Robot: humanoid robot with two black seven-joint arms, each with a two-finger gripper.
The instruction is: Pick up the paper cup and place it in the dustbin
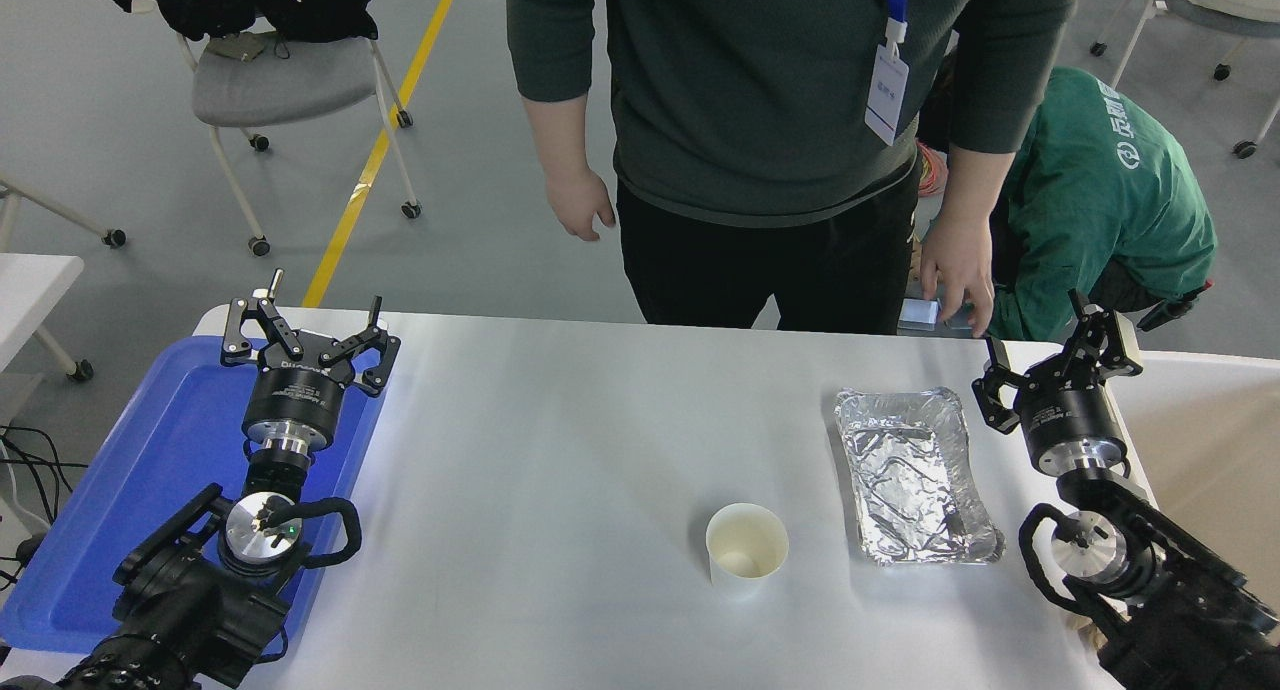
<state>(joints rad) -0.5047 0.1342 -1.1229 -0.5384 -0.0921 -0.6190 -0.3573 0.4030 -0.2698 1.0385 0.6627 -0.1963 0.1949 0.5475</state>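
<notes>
Head view shows the paper cup (746,553) standing upright on the white table (560,450), mouth up, its cream inside open to the camera, toward the near edge and a little right of the middle. Just to its right, not touching it, lies a crinkled silver foil tray (915,475), set lengthwise away from the camera. The dustbin (1200,440) sits at the table's right side, only part of its off-white rim and beige interior showing behind the right arm. The right gripper (1062,345) hovers over the table's far right corner, near the bin's rim and beside the foil tray's far end, its fingers spread apart with nothing between them; it is well apart from the cup. The left gripper (305,328) is parked at the lower left above a flat blue tray (130,490), its fingers also spread wide and holding nothing. At the far side of the table stands a person in a dark green top (750,80) with a badge on a blue lanyard, one hand (958,270) hanging near the table's far edge, the other (580,202) loose at the side. Behind, another person in a bright green jacket (1100,200) bends low.
</notes>
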